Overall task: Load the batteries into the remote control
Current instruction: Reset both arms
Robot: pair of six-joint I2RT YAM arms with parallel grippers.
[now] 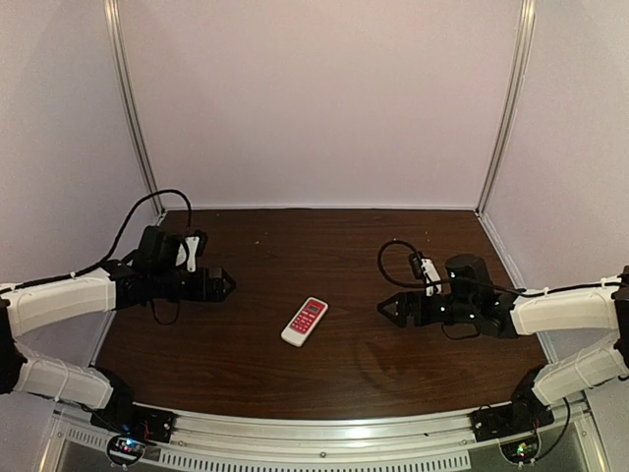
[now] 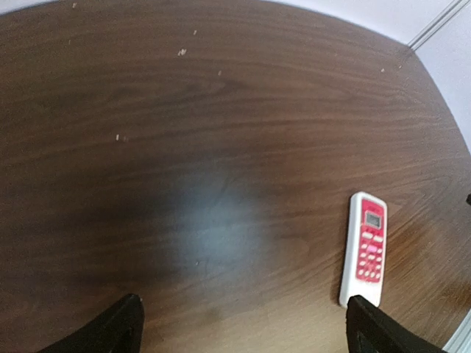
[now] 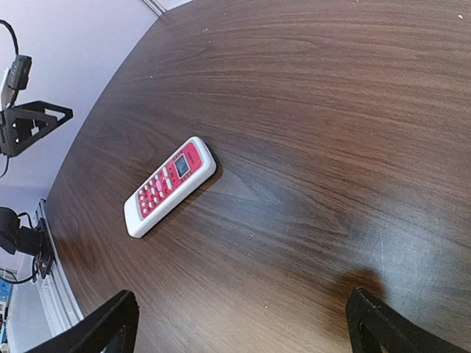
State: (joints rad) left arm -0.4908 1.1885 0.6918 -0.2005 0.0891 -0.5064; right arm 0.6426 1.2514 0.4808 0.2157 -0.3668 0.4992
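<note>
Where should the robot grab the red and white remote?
Probably from straight above, pinching the remote control across its two long side edges near the middle. It lies flat on the table, buttons up, so only those sides are free to squeeze.

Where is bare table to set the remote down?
Bare table runs from the remote to the back wall, and from it to the front rail. Tightest is the middle, where it lies between the open left gripper and right gripper.

Dim; pale glare on table (image 2: 213,220); edges warped.
</note>
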